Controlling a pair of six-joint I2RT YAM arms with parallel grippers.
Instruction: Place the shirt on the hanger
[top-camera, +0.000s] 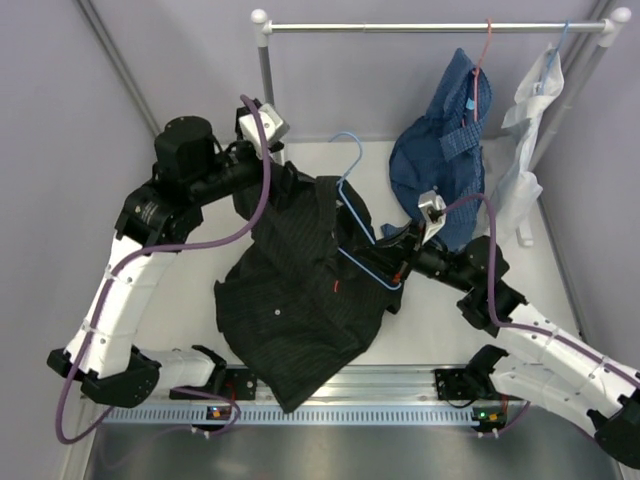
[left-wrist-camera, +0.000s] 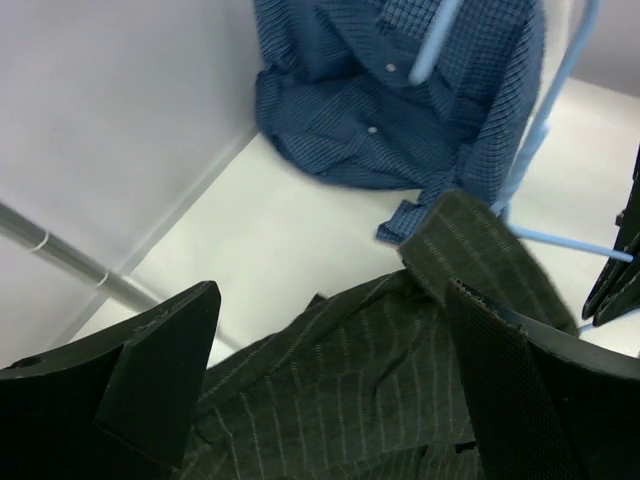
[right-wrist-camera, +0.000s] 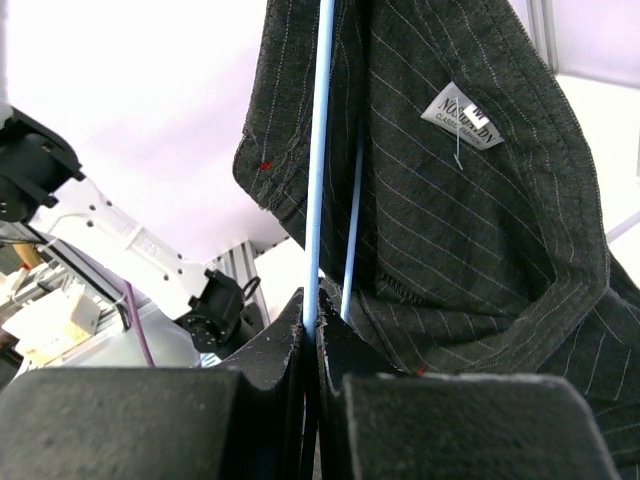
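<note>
The black pinstriped shirt (top-camera: 300, 295) hangs draped over the light-blue wire hanger (top-camera: 358, 213), its lower part spreading toward the table's front. My right gripper (top-camera: 398, 262) is shut on the hanger's wire (right-wrist-camera: 320, 150). In the right wrist view the wire rises from between the closed fingers of this gripper (right-wrist-camera: 316, 300), beside the shirt's collar and label (right-wrist-camera: 470, 230). My left gripper (top-camera: 290, 185) is at the shirt's upper left. Its fingers are spread wide in the left wrist view (left-wrist-camera: 330, 295), with shirt fabric (left-wrist-camera: 350, 390) lying between them. The hanger (left-wrist-camera: 548, 120) shows beyond.
A blue checked shirt (top-camera: 445, 150) on a red-pink hanger and a white garment (top-camera: 530, 130) hang from the metal rail (top-camera: 430, 27) at the back right. The blue shirt (left-wrist-camera: 400, 100) reaches down to the table. Grey walls close in the left and right.
</note>
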